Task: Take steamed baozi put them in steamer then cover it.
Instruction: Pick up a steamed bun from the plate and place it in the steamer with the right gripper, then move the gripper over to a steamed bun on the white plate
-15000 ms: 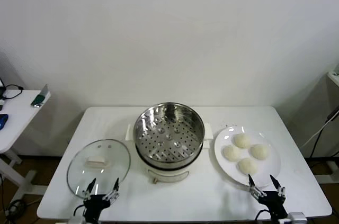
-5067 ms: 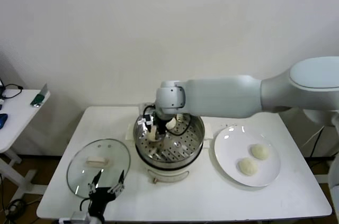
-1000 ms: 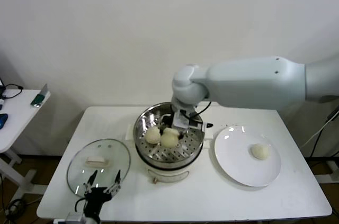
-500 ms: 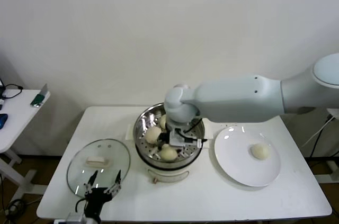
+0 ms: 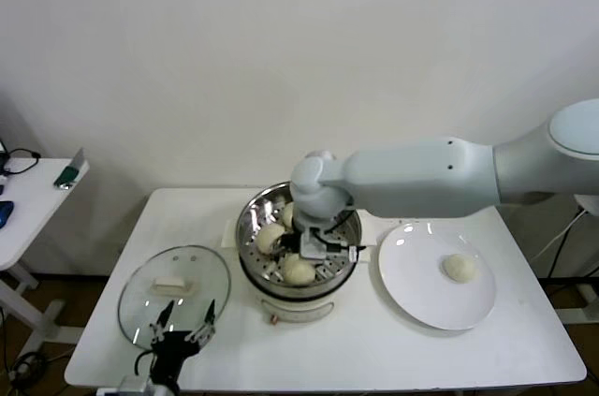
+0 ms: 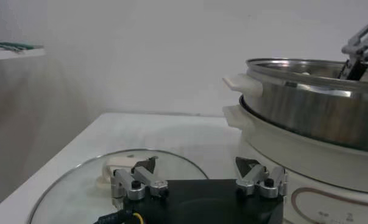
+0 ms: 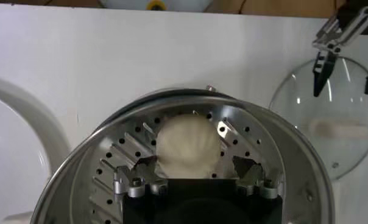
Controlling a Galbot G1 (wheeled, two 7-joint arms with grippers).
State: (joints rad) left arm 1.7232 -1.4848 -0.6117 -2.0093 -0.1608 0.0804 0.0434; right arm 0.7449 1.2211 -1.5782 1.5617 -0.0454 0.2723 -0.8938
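Note:
The steel steamer (image 5: 347, 225) stands mid-table on its cream pot base. Two baozi (image 5: 271, 239) lie inside it, with part of a third behind them. My right gripper (image 5: 314, 248) reaches down into the basket, open. In the right wrist view its fingers (image 7: 141, 168) stand either side of a baozi (image 7: 187, 146) resting on the perforated floor, also seen from the head (image 5: 299, 271). One baozi (image 5: 459, 268) lies on the white plate (image 5: 412, 279). The glass cover (image 5: 174, 295) lies flat left of the pot. My left gripper (image 5: 182, 329) is parked open at its front edge.
The pot's side handle (image 6: 240, 85) and wall rise close to the left gripper (image 6: 197, 173). The cover's cream handle (image 6: 114, 164) lies just beyond its fingers. A small side table (image 5: 37, 185) with a few items stands far left. The table's front edge is near the left gripper.
Over the last second my right gripper carried a baozi down to the front of the steamer floor. Over the last half second it barely moved. The left arm stayed still.

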